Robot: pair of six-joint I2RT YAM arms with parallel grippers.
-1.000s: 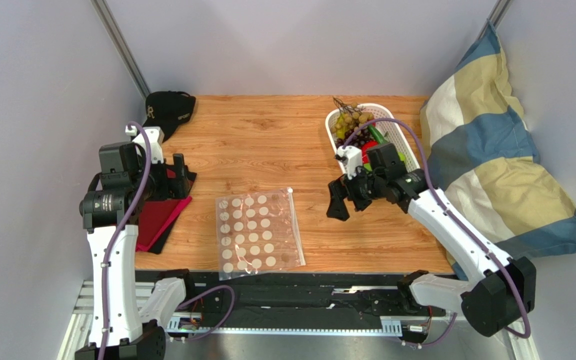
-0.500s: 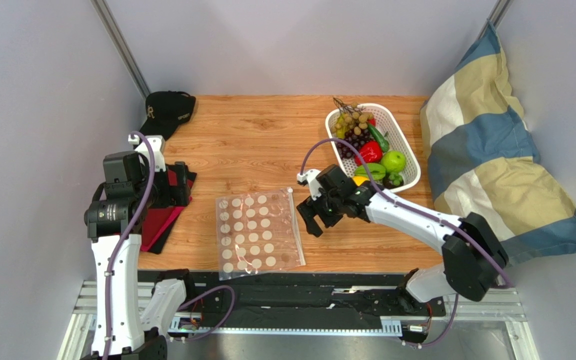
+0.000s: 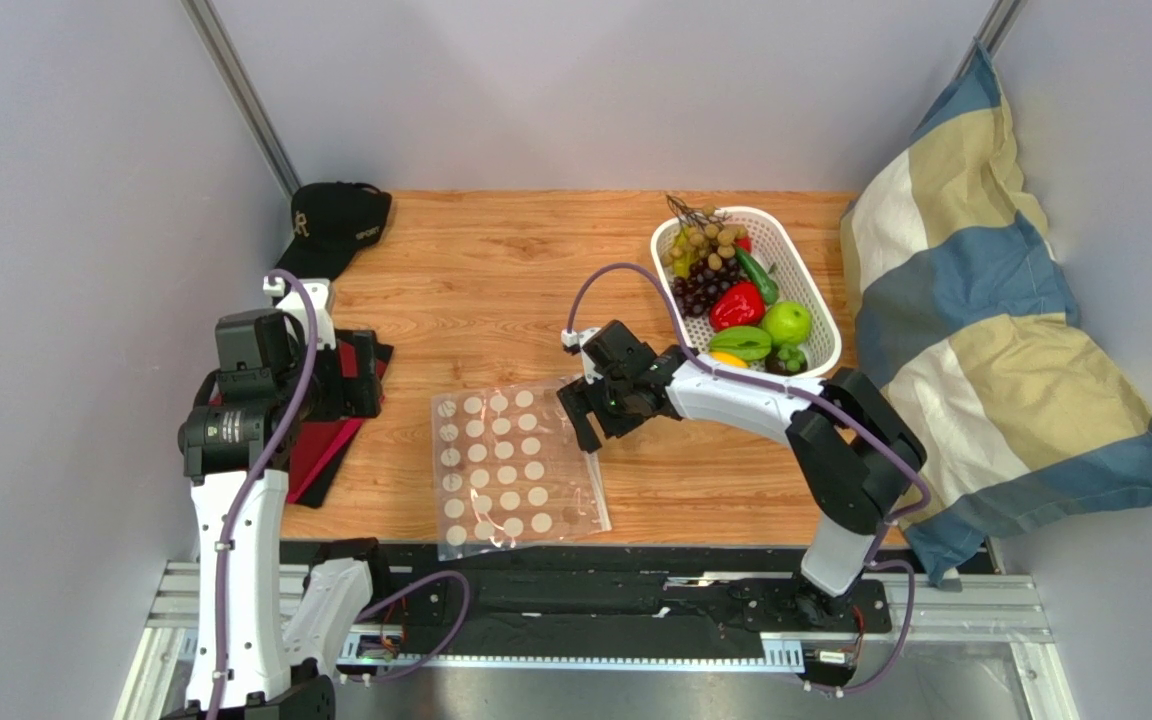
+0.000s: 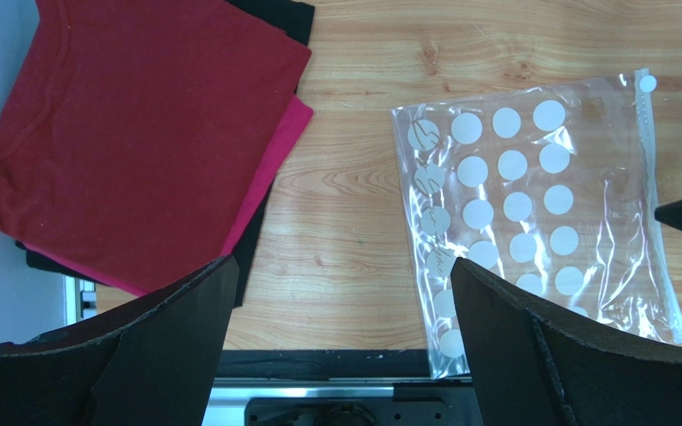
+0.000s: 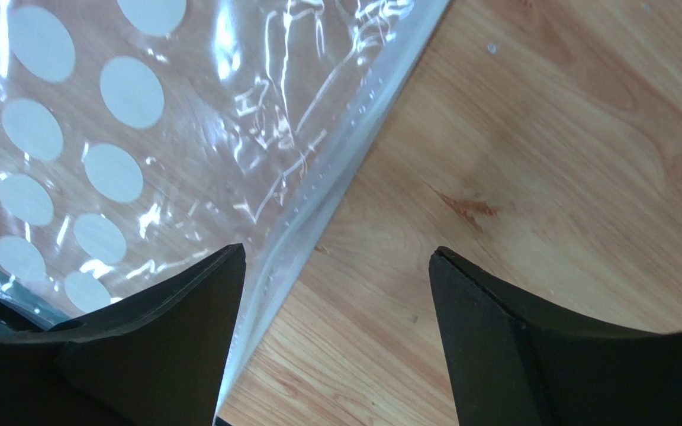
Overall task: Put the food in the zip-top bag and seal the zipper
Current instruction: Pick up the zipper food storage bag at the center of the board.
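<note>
right gripper [image 3: 588,417] swung from the white plastic basket [image 3: 826,333] over to the clear white-dotted zip-top bag [image 3: 515,468] lying flat between the arms | jaws narrowed a bit, still apart, straddling its right edge; holding nothing | left gripper [image 4: 340,275] wide open, empty | toy fruit and veg [image 3: 736,305] all in the basket; bag-opening first, I reckon
</note>
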